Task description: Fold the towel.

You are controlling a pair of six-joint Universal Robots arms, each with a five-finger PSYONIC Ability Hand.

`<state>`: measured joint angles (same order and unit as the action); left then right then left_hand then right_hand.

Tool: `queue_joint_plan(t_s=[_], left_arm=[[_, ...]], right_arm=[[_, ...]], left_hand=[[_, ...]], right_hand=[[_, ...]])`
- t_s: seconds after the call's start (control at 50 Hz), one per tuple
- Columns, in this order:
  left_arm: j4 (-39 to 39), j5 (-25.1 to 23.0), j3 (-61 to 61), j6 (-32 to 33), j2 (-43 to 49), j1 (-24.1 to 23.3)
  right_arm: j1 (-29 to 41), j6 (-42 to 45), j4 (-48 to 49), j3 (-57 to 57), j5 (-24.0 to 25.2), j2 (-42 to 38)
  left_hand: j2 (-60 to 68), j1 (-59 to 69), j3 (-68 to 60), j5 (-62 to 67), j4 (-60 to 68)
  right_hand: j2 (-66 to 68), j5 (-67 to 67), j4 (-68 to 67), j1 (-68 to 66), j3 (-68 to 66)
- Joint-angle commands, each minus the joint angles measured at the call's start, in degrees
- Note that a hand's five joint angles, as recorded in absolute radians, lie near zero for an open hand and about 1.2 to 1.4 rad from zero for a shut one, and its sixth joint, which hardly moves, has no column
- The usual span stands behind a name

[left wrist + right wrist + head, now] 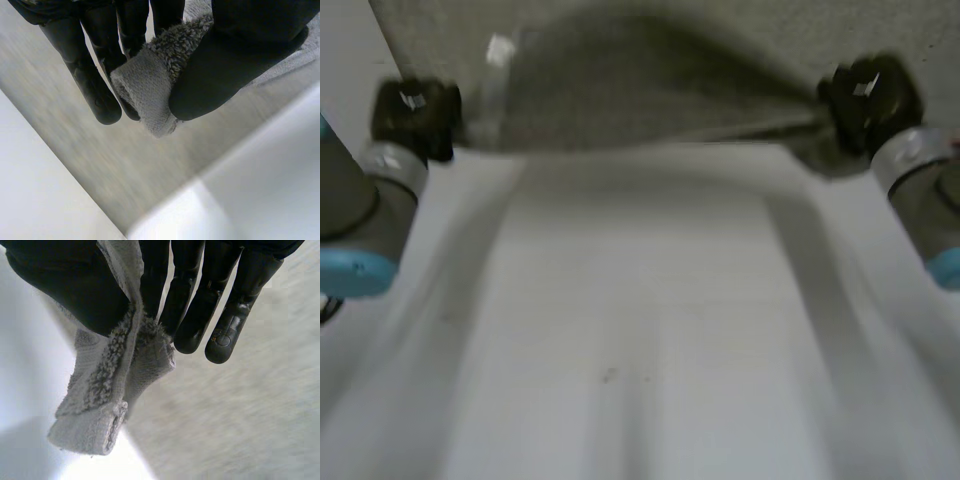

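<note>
While left hand (240, 65) and right hand (65, 285) are each pinching a towel (640, 90) corner, they should be holding its edge taut and level.

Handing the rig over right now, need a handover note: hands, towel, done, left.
Left hand: shut on the towel, a corner pinched between thumb and fingers.
Right hand: shut on the towel's other near corner, the same pinch.
Towel: near edge held up off the white table, spanning between the hands; the rest is in the air too.
Done: both corners gripped, edge lifted.
Left: lay the towel down, release. No finished fold visible.
</note>
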<state>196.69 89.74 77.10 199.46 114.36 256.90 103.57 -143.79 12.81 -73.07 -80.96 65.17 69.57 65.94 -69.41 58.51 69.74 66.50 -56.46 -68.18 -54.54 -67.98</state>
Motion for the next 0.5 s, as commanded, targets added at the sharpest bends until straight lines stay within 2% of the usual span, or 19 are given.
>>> queue_joint_plan(t_s=[0.02,0.12,0.24,0.28,0.32,0.34,0.38,0.5], left_arm=[[4.1,-0.2,10.8,0.3,4.3,-0.1],[5.0,-0.5,15.7,0.4,4.8,-0.2],[5.0,-2.9,19.2,0.5,1.8,0.1],[5.0,-3.3,19.8,0.5,0.5,0.1],[5.1,-3.4,21.4,0.5,-1.5,0.3],[5.1,-3.4,21.4,0.5,-1.5,0.3],[5.3,-3.4,22.6,0.4,-3.1,0.4],[5.3,-3.4,24.1,0.4,-5.1,0.4]], right_arm=[[-0.1,0.4,-2.0,-7.0,2.5,-7.5],[-0.1,0.4,-3.7,-10.1,2.5,-9.8],[-0.5,0.1,-5.7,-11.9,2.1,-7.5],[-0.5,-0.1,-6.2,-12.3,2.1,-6.4],[-0.6,-0.3,-6.9,-13.4,2.3,-4.4],[-0.6,-0.3,-6.9,-13.4,2.3,-4.4],[-0.6,-0.4,-6.9,-14.6,2.4,-3.0],[-0.6,-0.5,-6.6,-16.3,2.4,-1.4]], left_hand=[[10.4,14.1,-10.6,11.5,10.3],[10.4,14.1,-10.6,11.5,10.3],[10.4,14.1,-10.6,11.5,10.3],[10.4,14.1,-10.6,11.5,10.3],[10.4,14.1,-10.6,11.5,10.3],[10.4,14.1,-10.6,11.5,10.3],[10.4,14.1,-10.6,11.5,10.3],[10.4,14.1,-10.6,11.5,10.3]], right_hand=[[13.5,-13.5,-11.8,-25.5,-12.0],[13.5,-13.5,-11.8,-25.5,-12.0],[11.2,-11.2,-9.5,-23.2,-9.7],[7.7,-7.7,-6.0,-19.6,-6.2],[-4.9,4.8,6.6,-7.1,6.3],[-4.9,4.9,6.6,-7.0,6.4],[-14.7,14.6,16.3,2.7,16.1],[-15.5,15.5,17.2,3.6,17.0]])
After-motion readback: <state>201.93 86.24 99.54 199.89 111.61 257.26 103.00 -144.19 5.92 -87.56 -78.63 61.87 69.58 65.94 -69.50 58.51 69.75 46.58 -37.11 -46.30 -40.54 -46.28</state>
